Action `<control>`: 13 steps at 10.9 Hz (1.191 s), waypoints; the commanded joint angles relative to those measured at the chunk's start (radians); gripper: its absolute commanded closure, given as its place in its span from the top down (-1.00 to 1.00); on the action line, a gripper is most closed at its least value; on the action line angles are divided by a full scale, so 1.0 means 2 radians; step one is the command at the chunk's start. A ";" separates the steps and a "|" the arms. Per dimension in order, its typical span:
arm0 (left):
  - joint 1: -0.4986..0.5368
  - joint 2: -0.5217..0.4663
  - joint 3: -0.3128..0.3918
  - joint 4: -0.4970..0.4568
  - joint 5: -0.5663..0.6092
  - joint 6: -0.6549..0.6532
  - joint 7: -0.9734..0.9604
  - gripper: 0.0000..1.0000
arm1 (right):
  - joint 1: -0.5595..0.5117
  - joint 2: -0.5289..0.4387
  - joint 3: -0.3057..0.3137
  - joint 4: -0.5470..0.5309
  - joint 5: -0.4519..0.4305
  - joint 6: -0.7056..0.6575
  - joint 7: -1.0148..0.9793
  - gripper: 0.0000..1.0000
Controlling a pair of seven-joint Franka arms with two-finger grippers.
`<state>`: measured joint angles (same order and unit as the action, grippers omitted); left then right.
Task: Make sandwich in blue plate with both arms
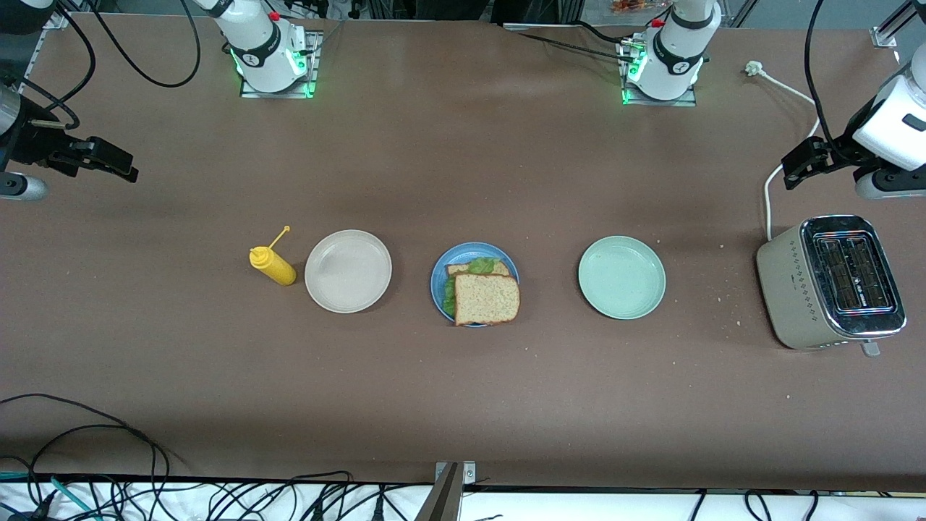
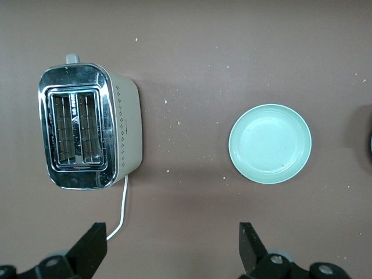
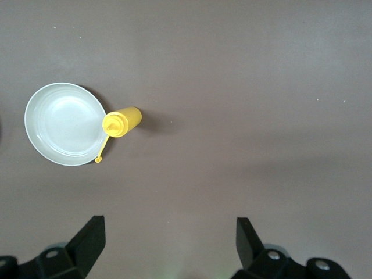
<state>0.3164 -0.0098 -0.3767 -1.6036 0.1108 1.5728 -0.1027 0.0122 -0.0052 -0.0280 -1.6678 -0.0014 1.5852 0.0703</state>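
The sandwich (image 1: pixel 486 297) lies on the blue plate (image 1: pixel 439 278) at the table's middle: a brown bread slice on top, green lettuce (image 1: pixel 480 265) and a second slice showing under it. The top slice hangs over the plate's rim on the side nearer the front camera. My left gripper (image 1: pixel 790 168) is open and empty, raised over the table at the left arm's end, above the toaster's cord; in the left wrist view (image 2: pixel 172 244) its fingers stand wide apart. My right gripper (image 1: pixel 119 168) is open and empty, raised at the right arm's end; it also shows in the right wrist view (image 3: pixel 170 238).
A beige plate (image 1: pixel 348 270) and a yellow squeeze bottle (image 1: pixel 273 265) stand toward the right arm's end. A pale green plate (image 1: pixel 621 277) and a toaster (image 1: pixel 832 281) with a white cord (image 1: pixel 768 195) stand toward the left arm's end. Crumbs lie near the toaster.
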 commanded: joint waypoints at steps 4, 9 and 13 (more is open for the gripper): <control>0.004 -0.002 -0.003 -0.004 -0.031 0.010 -0.001 1.00 | -0.003 0.002 0.003 0.009 -0.003 -0.005 0.002 1.00; 0.002 0.013 -0.003 0.014 -0.035 0.010 -0.002 1.00 | -0.002 0.002 0.003 0.008 -0.003 -0.006 0.002 1.00; 0.002 0.018 -0.004 0.014 -0.035 0.012 0.005 1.00 | -0.003 0.002 0.003 0.008 -0.003 -0.006 0.002 1.00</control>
<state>0.3173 0.0104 -0.3843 -1.5958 0.0595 1.5925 -0.1037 0.0122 -0.0052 -0.0279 -1.6678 -0.0014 1.5851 0.0703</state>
